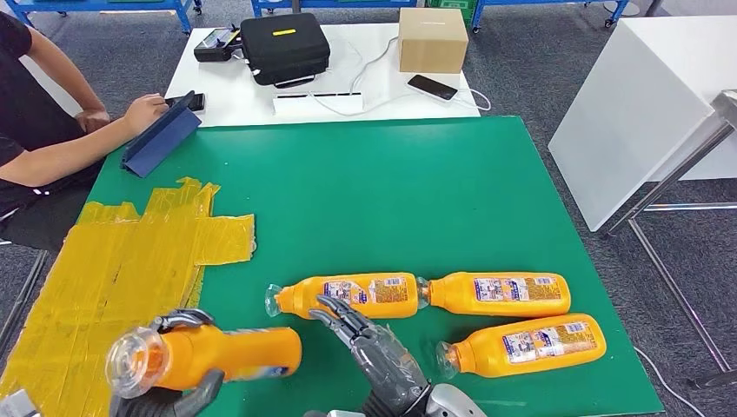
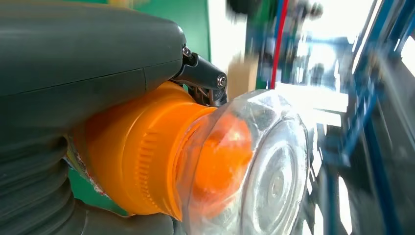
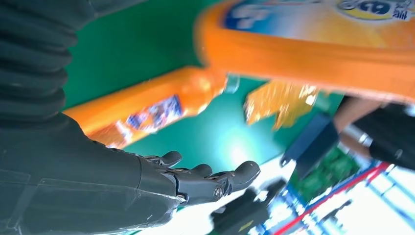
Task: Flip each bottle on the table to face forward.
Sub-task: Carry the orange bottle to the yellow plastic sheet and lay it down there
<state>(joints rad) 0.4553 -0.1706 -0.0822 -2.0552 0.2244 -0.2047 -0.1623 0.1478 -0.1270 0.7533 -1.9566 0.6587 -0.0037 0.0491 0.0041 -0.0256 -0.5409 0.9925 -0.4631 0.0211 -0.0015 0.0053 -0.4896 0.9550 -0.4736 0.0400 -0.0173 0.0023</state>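
Several orange bottles with clear caps are on the green table (image 1: 391,191). My left hand (image 1: 178,391) grips one bottle (image 1: 209,356) lifted off the mat at the front left, its clear cap (image 2: 264,166) pointing toward me. Three bottles lie on the mat: one in the middle (image 1: 356,295), one to its right (image 1: 500,294), and one nearer the front right (image 1: 526,345). My right hand (image 1: 374,347) hovers open just in front of the middle bottle, its fingers (image 3: 205,177) spread and holding nothing. The right wrist view shows two bottles (image 3: 147,110) (image 3: 313,34) close by.
Crumpled yellow tape sheets (image 1: 122,269) cover the mat's left side. A person (image 1: 43,130) sits at the far left with a blue tablet case (image 1: 161,135). Behind the mat a white table holds a black case (image 1: 284,48), a cardboard box (image 1: 432,39) and a phone (image 1: 432,86).
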